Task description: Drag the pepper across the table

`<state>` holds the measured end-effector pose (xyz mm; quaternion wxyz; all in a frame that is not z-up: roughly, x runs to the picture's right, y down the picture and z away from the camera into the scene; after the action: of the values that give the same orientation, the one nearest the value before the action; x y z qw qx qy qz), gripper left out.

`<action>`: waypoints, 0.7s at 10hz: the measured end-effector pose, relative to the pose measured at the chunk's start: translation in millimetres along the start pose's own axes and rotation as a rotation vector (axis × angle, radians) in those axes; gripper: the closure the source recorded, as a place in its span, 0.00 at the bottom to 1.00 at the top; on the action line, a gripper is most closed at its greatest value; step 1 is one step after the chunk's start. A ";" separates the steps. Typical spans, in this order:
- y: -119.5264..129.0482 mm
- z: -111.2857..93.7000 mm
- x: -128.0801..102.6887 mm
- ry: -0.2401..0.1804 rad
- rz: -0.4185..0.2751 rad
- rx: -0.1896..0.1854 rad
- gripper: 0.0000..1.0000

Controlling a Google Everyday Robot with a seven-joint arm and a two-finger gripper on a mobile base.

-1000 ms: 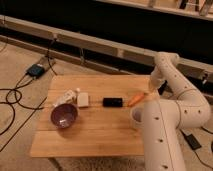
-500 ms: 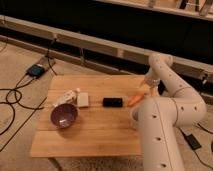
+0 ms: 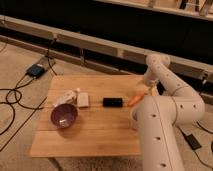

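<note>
- Jaws of the gripper (image 3: 143, 91) stand released, low at the worktop's (image 3: 100, 135) far right edge, right by the pepper's end
- pepper (image 3: 134, 99) lies on the wood just right of the black block (image 3: 113, 102); purple bowl (image 3: 64, 115) sits well apart at left

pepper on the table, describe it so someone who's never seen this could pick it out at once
On the light wood table, look to the right edge, where the gripper reaches down. The pepper lies just right of the black block: the only slender, tapered orange piece there.
</note>
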<state>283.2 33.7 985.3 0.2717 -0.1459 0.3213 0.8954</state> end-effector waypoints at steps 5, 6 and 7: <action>1.6 2.6 -6.0 -0.009 0.010 -0.023 0.20; 0.9 3.9 -7.6 -0.012 0.010 -0.022 0.20; 0.4 5.1 -8.1 -0.013 0.009 -0.020 0.22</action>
<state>289.1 33.6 992.9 0.2683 -0.1414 0.3110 0.9007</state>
